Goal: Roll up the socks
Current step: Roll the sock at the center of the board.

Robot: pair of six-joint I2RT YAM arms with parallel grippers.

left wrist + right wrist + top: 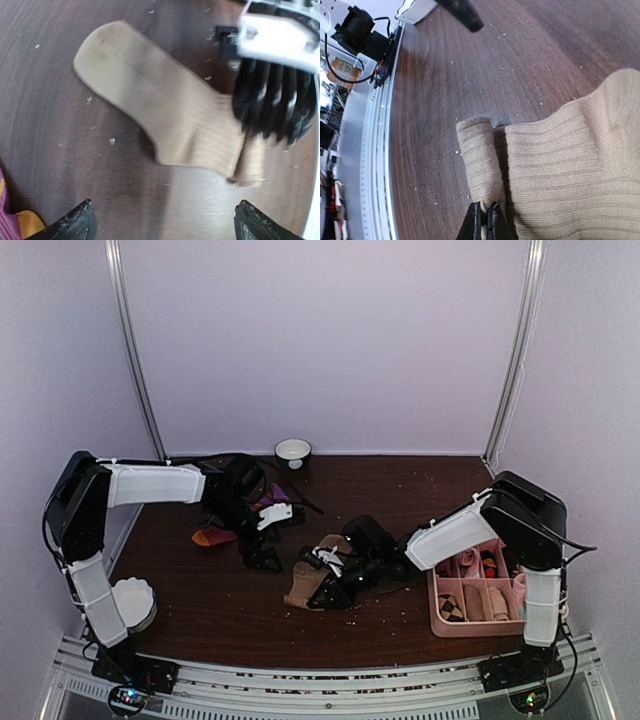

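A: Closest to lens: right gripper (482,222) tips, 6 o'clock of the right wrist view. They're pressed together at the folded cuff of the tan sock (560,165). Can't tell if fabric is caught between them.
B: And left gripper (165,225)?
A: Spread wide, nothing between, hanging beside the same sock.
B: Sock count?
A: Two. Tan one lies flat mid-table (420,490), with one fold at the cuff. Red sock (215,536) is at its 10 o'clock, apart, partly under the left arm.
B: Rest?
A: One pink tray (440,625) at 3 o'clock, rolled socks inside, count unclear. One white bowl (293,451) at 12 o'clock, back edge.
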